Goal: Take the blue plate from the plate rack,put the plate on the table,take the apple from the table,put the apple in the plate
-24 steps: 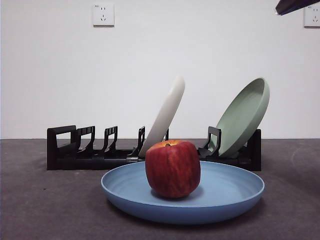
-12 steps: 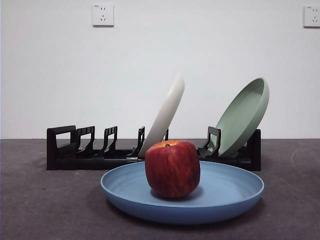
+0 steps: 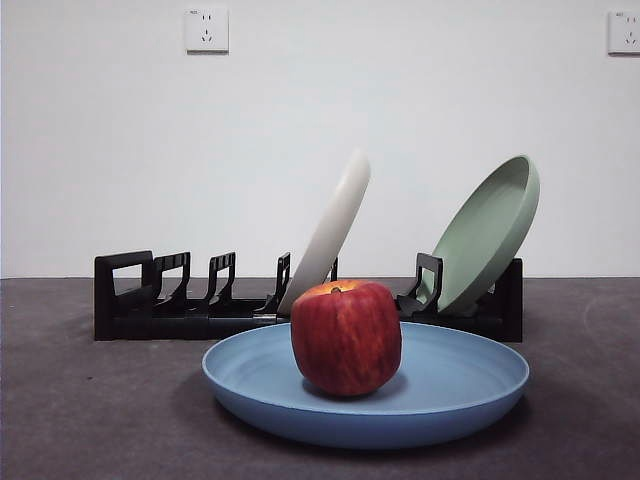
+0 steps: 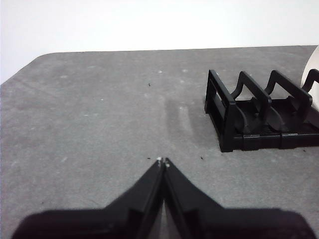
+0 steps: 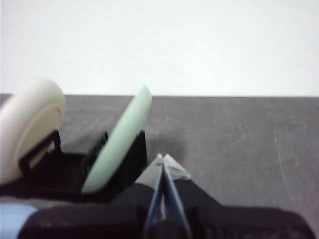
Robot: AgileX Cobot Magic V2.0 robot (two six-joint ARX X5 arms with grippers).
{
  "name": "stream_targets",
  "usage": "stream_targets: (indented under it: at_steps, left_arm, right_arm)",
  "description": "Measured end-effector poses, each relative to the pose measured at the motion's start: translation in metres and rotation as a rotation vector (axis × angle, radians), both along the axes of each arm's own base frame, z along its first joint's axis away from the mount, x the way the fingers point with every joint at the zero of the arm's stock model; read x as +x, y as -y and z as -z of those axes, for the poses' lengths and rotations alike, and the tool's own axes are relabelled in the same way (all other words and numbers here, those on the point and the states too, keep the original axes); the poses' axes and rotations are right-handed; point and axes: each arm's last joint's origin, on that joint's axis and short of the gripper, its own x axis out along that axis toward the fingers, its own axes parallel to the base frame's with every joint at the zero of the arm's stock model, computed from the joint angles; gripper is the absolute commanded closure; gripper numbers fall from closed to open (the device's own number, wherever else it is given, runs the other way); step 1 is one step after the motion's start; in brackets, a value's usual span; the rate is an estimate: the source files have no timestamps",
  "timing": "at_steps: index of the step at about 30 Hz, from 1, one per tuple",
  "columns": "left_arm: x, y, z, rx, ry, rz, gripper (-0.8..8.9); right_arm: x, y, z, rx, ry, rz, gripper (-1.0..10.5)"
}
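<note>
The deep-red apple sits in the middle of the blue plate, which lies flat on the dark grey table in front of the black plate rack. Neither gripper shows in the front view. My left gripper is shut and empty above bare table, beside the rack's end post. My right gripper is shut and empty, near the rack's other end; a sliver of the blue plate shows in the right wrist view. The apple is hidden in both wrist views.
A cream-white plate and a pale green plate lean in the rack; both also show in the right wrist view, cream-white and green. Several rack slots at the left stand empty. A white wall is behind.
A dark arm tip at the top right corner of the front view has gone out of view. The apple, plates and rack have not moved.
</note>
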Motion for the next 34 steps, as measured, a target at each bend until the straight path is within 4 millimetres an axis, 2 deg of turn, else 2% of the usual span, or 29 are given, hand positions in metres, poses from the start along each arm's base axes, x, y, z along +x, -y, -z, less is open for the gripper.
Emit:
stream_targets:
  at_steps: [4, 12, 34]
  left_arm:
    - [0.000, 0.000, 0.000, 0.000, 0.000, 0.000, 8.16]
    - [0.000, 0.000, 0.000, 0.000, 0.000, 0.000, 8.16]
    - [0.000, 0.000, 0.000, 0.000, 0.000, 0.000, 8.17]
  right_arm:
    - [0.001, 0.000, 0.032, 0.010, -0.046, 0.000, 9.6]
    - [0.001, 0.000, 0.050, 0.029, -0.086, 0.003, 9.6]
    - [0.001, 0.000, 0.054, 0.097, -0.131, 0.012, 9.6]
